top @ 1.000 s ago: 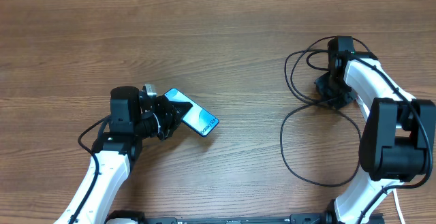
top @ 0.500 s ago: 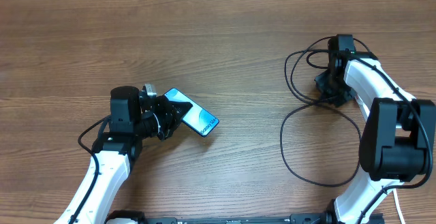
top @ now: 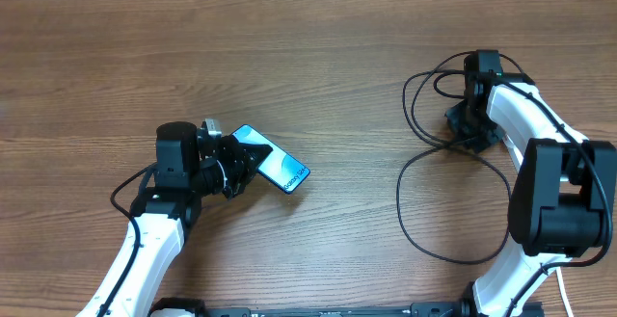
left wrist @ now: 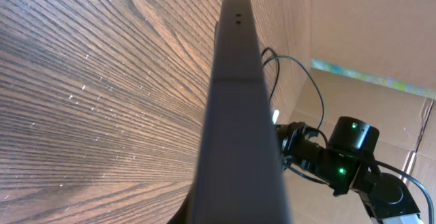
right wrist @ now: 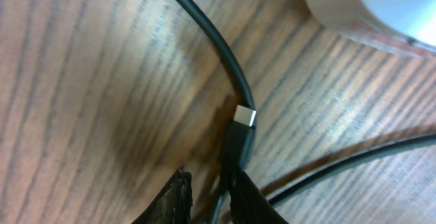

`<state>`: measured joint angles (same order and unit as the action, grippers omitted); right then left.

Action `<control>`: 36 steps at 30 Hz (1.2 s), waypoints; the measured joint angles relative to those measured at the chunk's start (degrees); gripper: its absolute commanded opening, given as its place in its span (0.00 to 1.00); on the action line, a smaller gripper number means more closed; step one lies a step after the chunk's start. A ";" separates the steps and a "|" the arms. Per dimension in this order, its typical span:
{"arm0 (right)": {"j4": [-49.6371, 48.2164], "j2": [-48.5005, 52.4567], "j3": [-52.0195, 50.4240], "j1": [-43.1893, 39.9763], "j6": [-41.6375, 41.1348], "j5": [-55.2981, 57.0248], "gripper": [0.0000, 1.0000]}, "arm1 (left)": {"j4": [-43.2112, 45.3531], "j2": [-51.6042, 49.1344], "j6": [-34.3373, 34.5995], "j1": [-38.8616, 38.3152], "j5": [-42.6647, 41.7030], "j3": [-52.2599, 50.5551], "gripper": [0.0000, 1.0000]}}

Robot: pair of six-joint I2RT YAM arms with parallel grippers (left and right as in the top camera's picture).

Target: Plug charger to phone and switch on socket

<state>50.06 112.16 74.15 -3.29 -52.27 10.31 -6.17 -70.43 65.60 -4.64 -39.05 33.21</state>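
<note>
The phone (top: 278,167) has a lit blue screen and sticks out to the right of my left gripper (top: 243,161), which is shut on its left end. In the left wrist view the phone (left wrist: 235,129) shows as a dark edge running up the middle and hides the fingers. The charger (top: 400,201) is a thin black cable lying in loose loops at the right. My right gripper (top: 469,124) is down among the loops. In the right wrist view the charger's plug (right wrist: 244,117), with its metal tip, pokes out from my right gripper (right wrist: 211,183), which is partly open around it. The socket is out of view.
The wooden table (top: 318,57) fills the overhead view. More of the cable (right wrist: 340,166) crosses the wood beside the plug. A white rounded body (right wrist: 371,3) fills the upper right corner of the right wrist view. The right arm (left wrist: 351,159) shows beyond the phone.
</note>
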 measured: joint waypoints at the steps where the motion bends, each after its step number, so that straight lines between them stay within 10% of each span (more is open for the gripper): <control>1: -0.35 0.00 0.00 0.00 0.00 -0.02 0.20 | 0.00 0.00 0.00 0.00 0.00 0.00 0.04; 36: -6.99 1.84 -0.26 0.39 5.95 -3.45 0.04 | 0.00 0.00 0.00 0.00 -0.28 0.00 0.04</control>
<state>43.07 113.99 73.89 -2.90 -46.33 6.85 -6.17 -70.43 65.60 -4.64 -39.33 33.21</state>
